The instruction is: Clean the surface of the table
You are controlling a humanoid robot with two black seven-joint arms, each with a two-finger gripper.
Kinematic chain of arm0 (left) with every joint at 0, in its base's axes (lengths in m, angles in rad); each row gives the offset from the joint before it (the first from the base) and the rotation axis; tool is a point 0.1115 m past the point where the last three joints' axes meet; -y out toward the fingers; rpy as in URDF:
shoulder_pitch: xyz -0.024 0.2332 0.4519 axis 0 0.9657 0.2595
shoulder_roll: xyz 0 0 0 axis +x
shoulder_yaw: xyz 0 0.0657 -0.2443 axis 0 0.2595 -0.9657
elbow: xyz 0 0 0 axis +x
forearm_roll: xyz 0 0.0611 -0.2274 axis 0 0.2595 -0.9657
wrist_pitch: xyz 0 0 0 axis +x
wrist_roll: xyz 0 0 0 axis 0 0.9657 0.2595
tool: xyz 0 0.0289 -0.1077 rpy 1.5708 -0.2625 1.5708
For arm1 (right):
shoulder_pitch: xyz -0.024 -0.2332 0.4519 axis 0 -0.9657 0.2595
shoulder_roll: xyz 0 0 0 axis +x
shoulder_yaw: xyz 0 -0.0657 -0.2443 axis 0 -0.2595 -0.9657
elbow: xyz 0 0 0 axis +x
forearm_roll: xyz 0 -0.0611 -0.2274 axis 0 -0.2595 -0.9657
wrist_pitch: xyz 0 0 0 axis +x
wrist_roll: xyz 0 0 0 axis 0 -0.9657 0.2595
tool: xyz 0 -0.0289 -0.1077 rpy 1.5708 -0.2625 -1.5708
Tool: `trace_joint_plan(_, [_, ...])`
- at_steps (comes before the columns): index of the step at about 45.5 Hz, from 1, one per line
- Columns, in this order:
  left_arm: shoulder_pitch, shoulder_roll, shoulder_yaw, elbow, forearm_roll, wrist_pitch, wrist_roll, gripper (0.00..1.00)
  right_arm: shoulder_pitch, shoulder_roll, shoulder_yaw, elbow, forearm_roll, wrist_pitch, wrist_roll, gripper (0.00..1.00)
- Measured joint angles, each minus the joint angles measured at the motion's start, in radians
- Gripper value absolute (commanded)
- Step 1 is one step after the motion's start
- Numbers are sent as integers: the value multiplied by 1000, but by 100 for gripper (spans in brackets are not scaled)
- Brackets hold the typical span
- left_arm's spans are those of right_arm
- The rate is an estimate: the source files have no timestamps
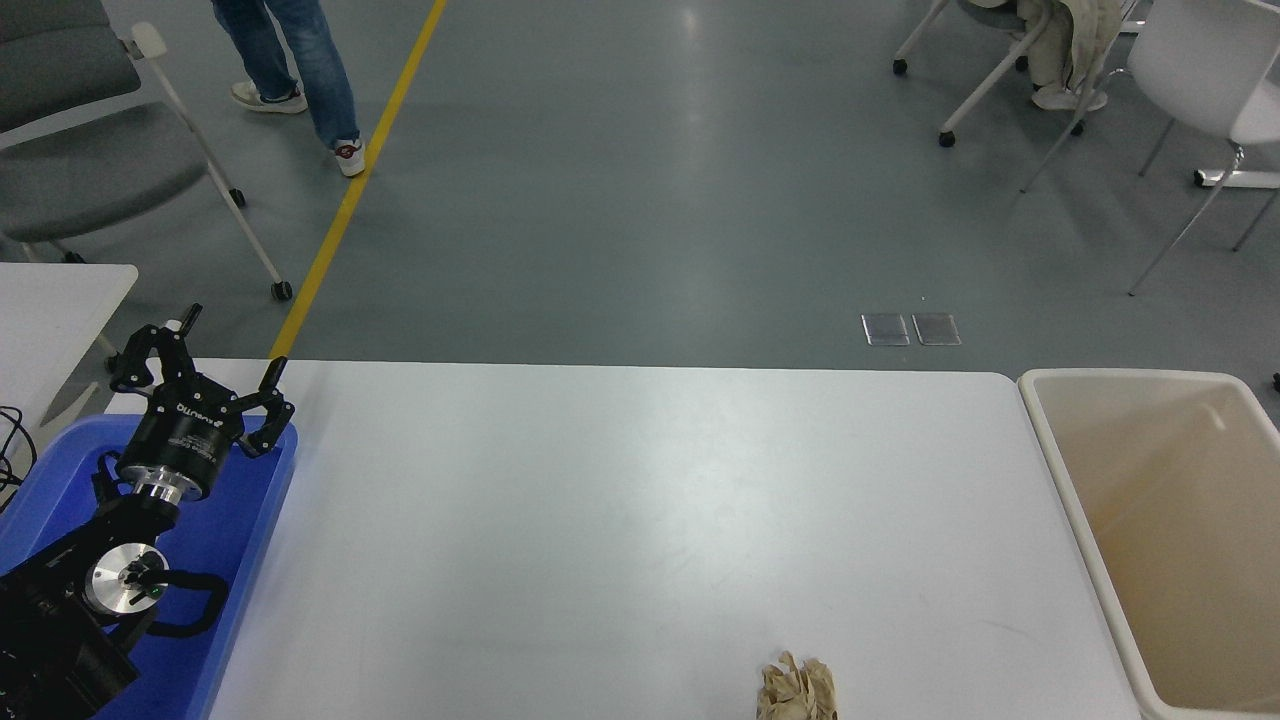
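head view | the surface (640,500) fills the middle, bare but for a crumpled brown paper wad (797,688) at 6 o'clock | wad likely light, soft, crushable; pinch it across its bulk | beige bin (1100,560) at 3 o'clock | left tool (195,360) parked at 9 o'clock over blue tray (240,560), fingers spread | right tool out of sight

Lab-like workroom — grey floor (640,180) with yellow line (350,200), wheeled chairs (100,160).

A crumpled tan paper wad (797,688) lies on the table surface (620,500), left pincer (200,365) spread over a blue tray (240,540)
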Motion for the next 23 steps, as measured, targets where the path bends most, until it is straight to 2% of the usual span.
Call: trace_joint_plan(23, [0, 0, 0, 0, 0, 0, 0, 100, -40, 103, 18, 61, -35, -7, 98, 99])
